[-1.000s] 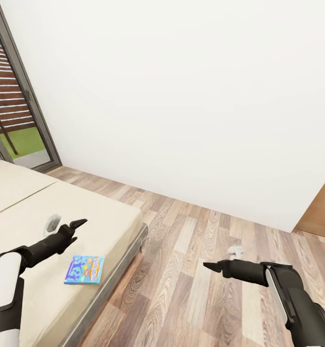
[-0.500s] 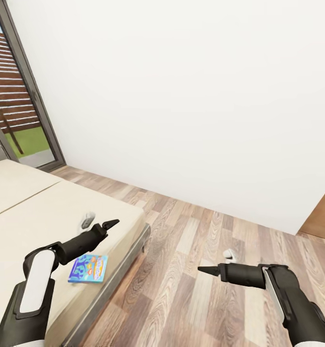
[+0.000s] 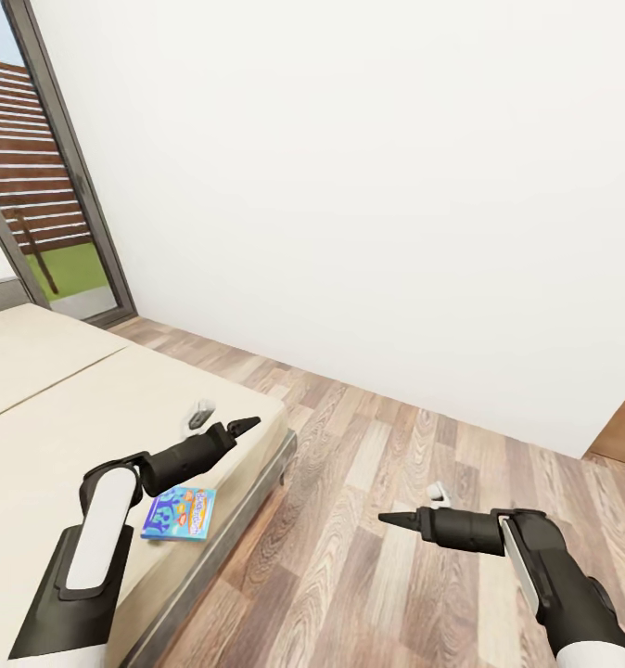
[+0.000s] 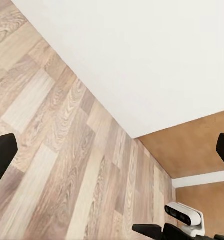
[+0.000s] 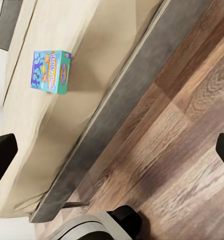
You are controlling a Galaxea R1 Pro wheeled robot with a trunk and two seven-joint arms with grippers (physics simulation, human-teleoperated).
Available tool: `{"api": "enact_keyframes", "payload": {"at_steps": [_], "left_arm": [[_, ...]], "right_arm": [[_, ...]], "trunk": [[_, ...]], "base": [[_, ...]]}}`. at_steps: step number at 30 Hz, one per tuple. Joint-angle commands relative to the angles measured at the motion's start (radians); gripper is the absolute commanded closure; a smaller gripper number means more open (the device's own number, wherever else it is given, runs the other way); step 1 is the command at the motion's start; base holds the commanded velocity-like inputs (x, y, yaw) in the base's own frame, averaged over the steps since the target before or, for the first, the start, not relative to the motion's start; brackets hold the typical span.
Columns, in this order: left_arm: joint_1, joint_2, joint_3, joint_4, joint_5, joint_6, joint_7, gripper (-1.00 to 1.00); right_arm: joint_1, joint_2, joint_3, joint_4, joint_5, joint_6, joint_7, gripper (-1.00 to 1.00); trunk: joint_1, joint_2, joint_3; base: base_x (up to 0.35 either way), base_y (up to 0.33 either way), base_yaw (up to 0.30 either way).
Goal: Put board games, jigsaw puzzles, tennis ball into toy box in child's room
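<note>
One light blue board game (image 3: 179,513) lies flat on the cream bed (image 3: 53,408), near its foot corner. In the right wrist view the same board game (image 5: 51,71) rests on the bed (image 5: 97,60), some way in from the dark frame edge (image 5: 122,114). My left gripper (image 3: 243,427) hovers open over the bed's corner, just beyond the box, with nothing between its fingers (image 4: 2,155). Out over the wood floor to the right of the bed, my right gripper (image 3: 392,520) is open, its fingers (image 5: 2,156) wide apart and empty.
A white wall (image 3: 368,186) runs across the back. At the far left is a glass door with a dark frame (image 3: 71,176). Wood-plank floor (image 3: 368,575) spreads right of the bed, and a brown panel (image 3: 623,427) shows at the right edge.
The view has turned a little left. My left arm has swung right, from beside the board game to over the bed's corner. The right gripper has barely moved.
</note>
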Motion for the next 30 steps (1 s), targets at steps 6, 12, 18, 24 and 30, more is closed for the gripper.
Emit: {"api": "enact_keyframes", "payload": {"at_steps": [6,12,18,24,30], "left_arm": [[-0.003,-0.003,-0.002,0.001,0.009,0.006,0.006,-1.00],[-0.003,-0.004,-0.002,0.004,0.008,0.005,0.008,-1.00],[-0.003,-0.002,0.003,0.002,0.009,0.005,-0.002,-1.00],[0.003,-0.001,0.056,-0.003,0.028,0.003,-0.063,-1.00],[0.007,0.000,0.081,-0.001,0.043,0.002,-0.122,-1.00]], "right_arm": [[-0.005,0.003,-0.053,0.012,0.003,-0.031,0.001,-1.00],[-0.005,0.008,-0.118,0.019,0.005,-0.116,0.007,-1.00],[-0.005,0.012,-0.139,0.017,0.004,-0.122,0.009,-1.00],[-0.010,0.011,-0.146,0.001,0.011,-0.037,0.002,-1.00],[-0.017,0.009,-0.148,-0.005,0.016,-0.007,-0.002,-1.00]], "trunk": [[0.000,0.000,-0.001],[0.000,0.000,-0.001],[0.000,0.000,-0.001],[0.000,0.000,-0.001],[0.000,0.000,0.000]], "base": [[0.000,0.000,0.004],[0.000,0.000,0.000],[0.000,0.000,0.000],[0.000,0.000,0.000],[0.000,0.000,0.000]]}}
